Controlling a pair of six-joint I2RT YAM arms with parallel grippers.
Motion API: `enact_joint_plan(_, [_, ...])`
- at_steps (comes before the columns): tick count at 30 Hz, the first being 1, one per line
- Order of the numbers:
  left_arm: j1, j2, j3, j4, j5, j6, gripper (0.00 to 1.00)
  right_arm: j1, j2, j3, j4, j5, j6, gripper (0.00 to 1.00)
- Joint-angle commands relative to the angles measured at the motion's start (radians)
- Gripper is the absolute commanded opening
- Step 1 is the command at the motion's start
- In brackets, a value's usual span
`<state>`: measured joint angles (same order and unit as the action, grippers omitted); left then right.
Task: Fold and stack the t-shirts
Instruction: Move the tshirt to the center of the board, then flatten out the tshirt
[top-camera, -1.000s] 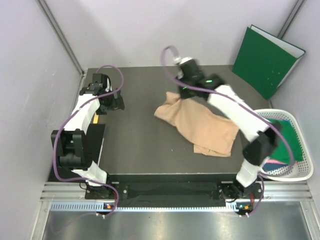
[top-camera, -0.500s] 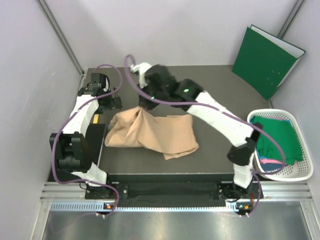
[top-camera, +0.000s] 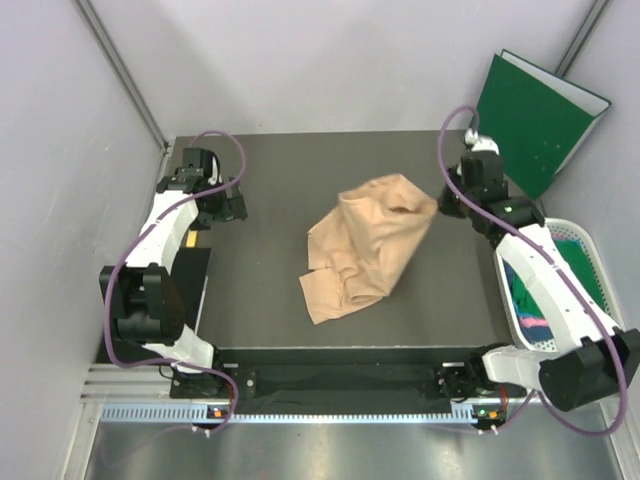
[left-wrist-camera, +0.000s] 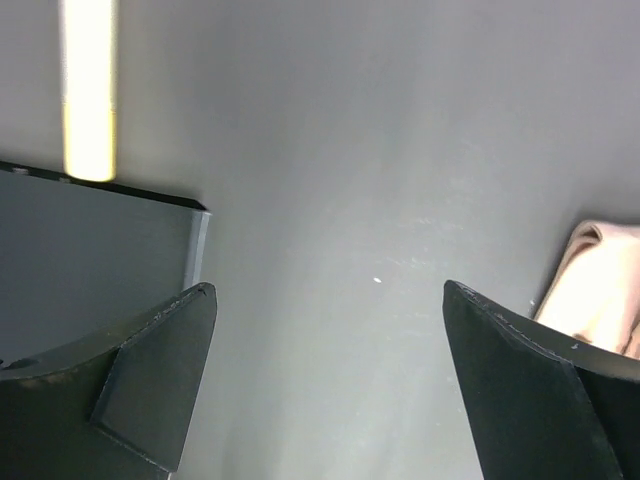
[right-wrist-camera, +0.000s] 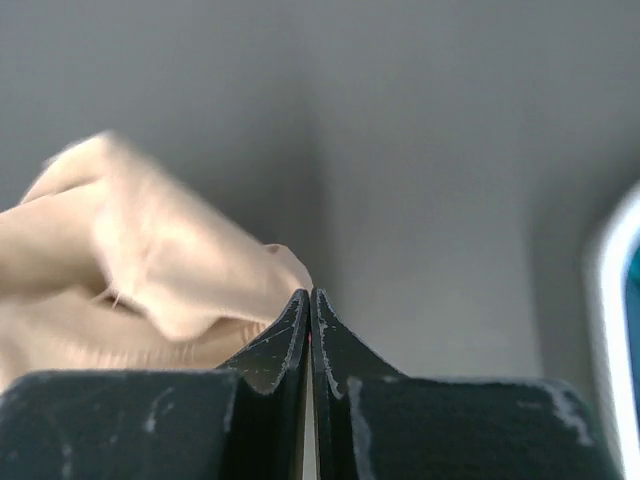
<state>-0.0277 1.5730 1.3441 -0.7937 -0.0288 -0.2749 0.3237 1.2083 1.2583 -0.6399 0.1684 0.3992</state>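
While the right gripper, jaws pressed together on what looks like a corner of the peach t-shirt, has it crumpled just to its left, the left gripper hangs wide open and empty well apart from it, so I judge that no fold or stack is made yet.

1. T-shirt: on the table, centre, toward the right edge.
2. Basket: off the right edge, near end; more t-shirts inside.
3. Folder: behind the far right corner.
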Motion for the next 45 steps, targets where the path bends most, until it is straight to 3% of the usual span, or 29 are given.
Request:
enact_joint_plan(1, [-0.011,-0.036,-0.043,0.034,0.116,-0.01,1.0,-0.133,-0.041,-0.126,0.009,0.16,0.082,0.0])
enact_joint_plan(4, [-0.052,-0.047,-0.078,0.065,0.17,-0.006,1.0,-0.169,-0.061,-0.122,-0.024,0.275,0.105,0.01])
enact_joint_plan(6, [-0.112,-0.045,-0.103,0.083,0.191,-0.007,1.0,-0.178,-0.043,-0.07,-0.061,0.344,0.112,0.09])
enact_joint_plan(7, [-0.133,-0.036,-0.109,0.086,0.196,-0.007,1.0,-0.181,-0.032,-0.05,-0.096,0.356,0.112,0.21])
enact_joint_plan(9, [-0.199,-0.025,-0.126,0.099,0.194,-0.021,1.0,-0.181,-0.004,0.004,-0.109,0.335,0.081,0.32])
enact_joint_plan(13, [-0.274,0.013,-0.141,0.134,0.225,-0.047,1.0,-0.179,-0.01,0.03,-0.041,0.171,0.009,0.74])
enact_joint_plan(15, [-0.302,0.028,-0.141,0.157,0.239,-0.061,1.0,-0.179,-0.01,0.026,0.014,0.056,0.0,0.85])
enact_joint_plan(22, [-0.33,0.162,-0.122,0.211,0.25,-0.081,1.0,-0.118,0.149,0.004,0.065,-0.228,0.01,0.85])
enact_joint_plan(24, [-0.331,0.195,-0.099,0.218,0.263,-0.086,1.0,-0.077,0.225,0.019,0.054,-0.234,0.012,0.85])
enact_joint_plan(29, [-0.337,0.285,-0.042,0.243,0.285,-0.096,0.88,0.028,0.39,0.087,-0.033,-0.216,0.049,0.84])
enact_joint_plan(35, [-0.351,0.364,0.036,0.266,0.3,-0.113,0.78,0.087,0.542,0.173,-0.191,-0.089,0.073,0.82])
enact_joint_plan(38, [-0.365,0.426,0.096,0.257,0.3,-0.11,0.65,0.109,0.594,0.211,-0.256,-0.015,0.072,0.82])
enact_joint_plan(42, [-0.382,0.496,0.18,0.215,0.293,-0.099,0.26,0.124,0.687,0.256,-0.326,0.077,0.067,0.8])
enact_joint_plan(43, [-0.383,0.512,0.188,0.205,0.29,-0.098,0.09,0.132,0.698,0.259,-0.333,0.089,0.067,0.65])
enact_joint_plan(44, [-0.383,0.515,0.194,0.2,0.276,-0.099,0.0,0.135,0.708,0.259,-0.337,0.1,0.066,0.55])
enact_joint_plan(45, [-0.383,0.518,0.205,0.194,0.265,-0.098,0.0,0.138,0.721,0.253,-0.337,0.112,0.067,0.45])
